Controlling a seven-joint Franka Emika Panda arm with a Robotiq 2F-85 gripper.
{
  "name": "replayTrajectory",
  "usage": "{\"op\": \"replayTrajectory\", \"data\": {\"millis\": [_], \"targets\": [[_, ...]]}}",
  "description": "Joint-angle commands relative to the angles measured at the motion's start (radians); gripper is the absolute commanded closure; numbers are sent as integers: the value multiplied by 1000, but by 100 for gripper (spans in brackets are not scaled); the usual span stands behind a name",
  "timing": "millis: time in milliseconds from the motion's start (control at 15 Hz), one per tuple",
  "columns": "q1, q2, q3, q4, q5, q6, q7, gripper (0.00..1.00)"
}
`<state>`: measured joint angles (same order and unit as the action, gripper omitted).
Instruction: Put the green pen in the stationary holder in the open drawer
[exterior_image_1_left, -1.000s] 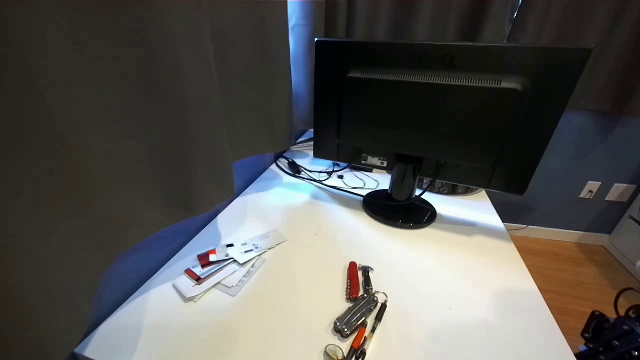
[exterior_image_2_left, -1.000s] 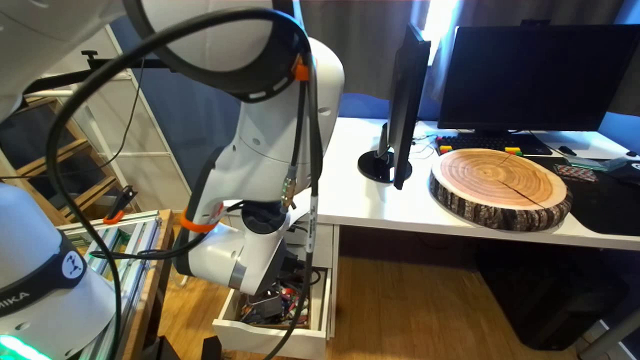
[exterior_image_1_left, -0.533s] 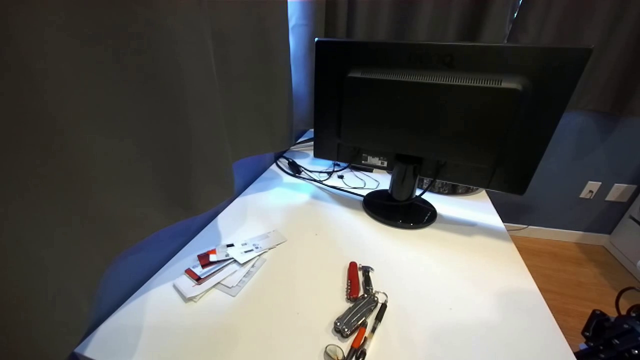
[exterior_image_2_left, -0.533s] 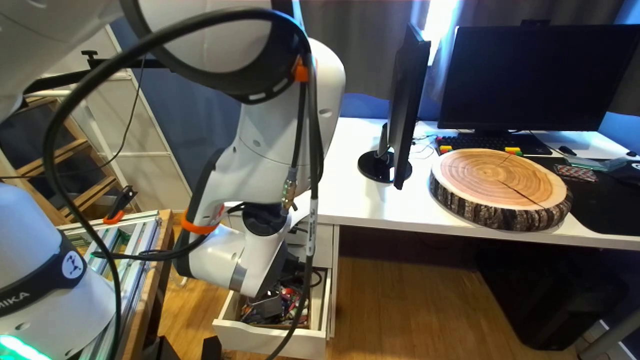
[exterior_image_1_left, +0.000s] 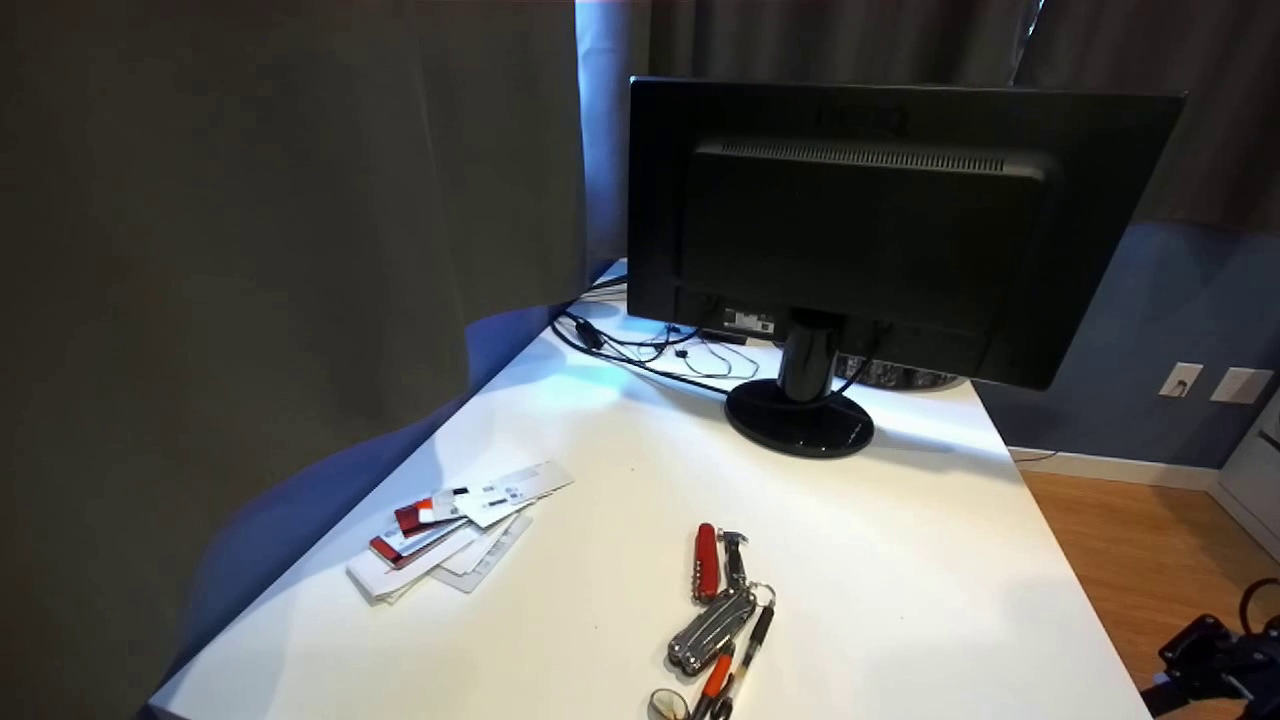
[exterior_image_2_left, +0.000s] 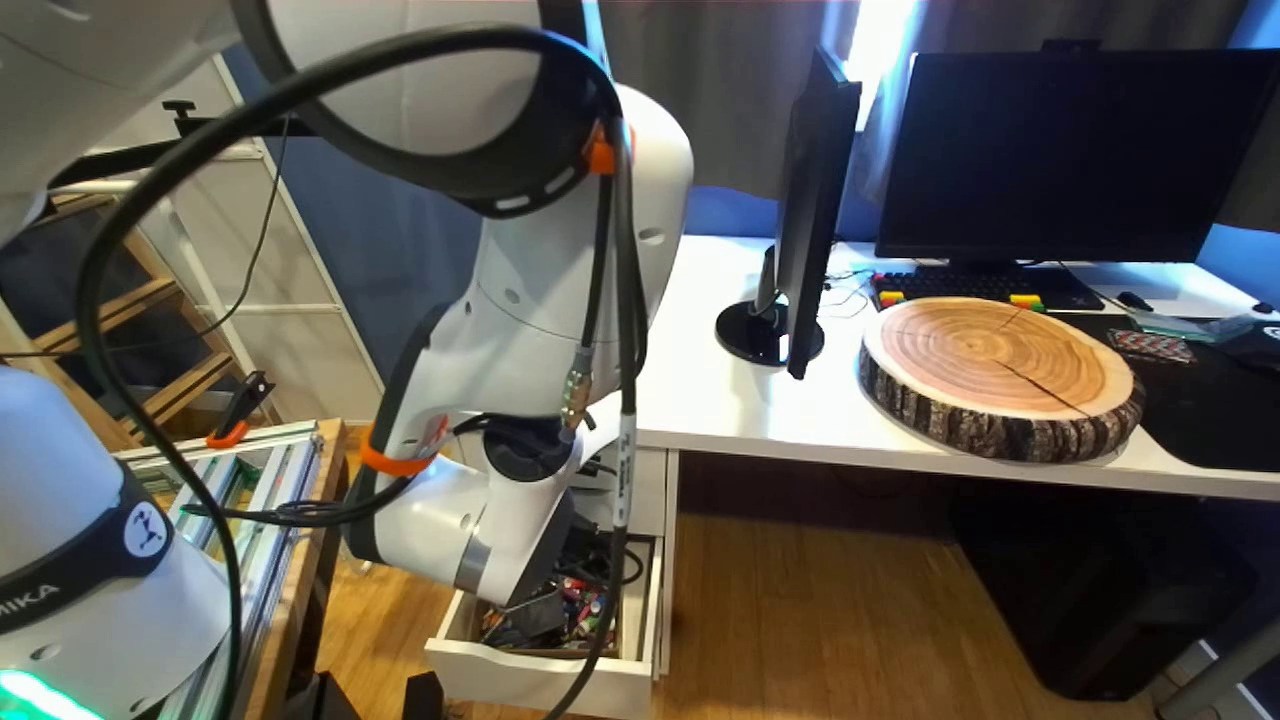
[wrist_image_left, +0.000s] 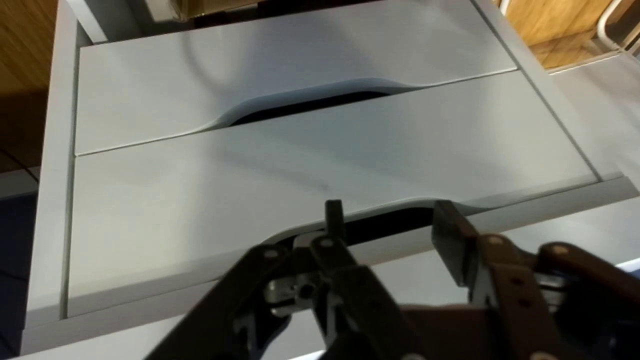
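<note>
No green pen can be made out in any view. The open drawer (exterior_image_2_left: 540, 678) is low in the cabinet under the desk. A box full of small mixed items (exterior_image_2_left: 585, 605) sits in it, partly hidden by my wrist and cable. I cannot tell which part is the stationery holder. In the wrist view, a tan box edge (wrist_image_left: 215, 6) shows at the top. My gripper (wrist_image_left: 388, 215) is open with nothing between its fingers. It is in front of a closed drawer (wrist_image_left: 320, 180). Part of the gripper (exterior_image_1_left: 1215, 655) also shows beside the desk in an exterior view.
A red pocketknife (exterior_image_1_left: 706, 562), a grey multitool (exterior_image_1_left: 712, 630), an orange-handled tool (exterior_image_1_left: 716, 675) and a black pen (exterior_image_1_left: 757, 635) lie on the desk. Papers (exterior_image_1_left: 450, 535) lie to their left. A monitor (exterior_image_1_left: 880, 230) stands behind. A second closed drawer (wrist_image_left: 280, 70) adjoins the first.
The arm has shifted slightly down in an exterior view, and its cable has swung a little. The visible gripper part beside the desk has moved slightly left. The desk items have not moved.
</note>
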<state>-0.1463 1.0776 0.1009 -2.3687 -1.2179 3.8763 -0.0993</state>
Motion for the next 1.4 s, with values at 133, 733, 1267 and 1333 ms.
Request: {"op": "replayTrajectory", "data": {"millis": [133,733,1267,1333], "targets": [[-15,3,-12,-4,5,6,4,4],[24,-213,-34,-156,144,-73,10,0],[272,-544,-111,-370,570,-313,26,0],[304,-579,-116,-387,600,-350,29,0]]}}
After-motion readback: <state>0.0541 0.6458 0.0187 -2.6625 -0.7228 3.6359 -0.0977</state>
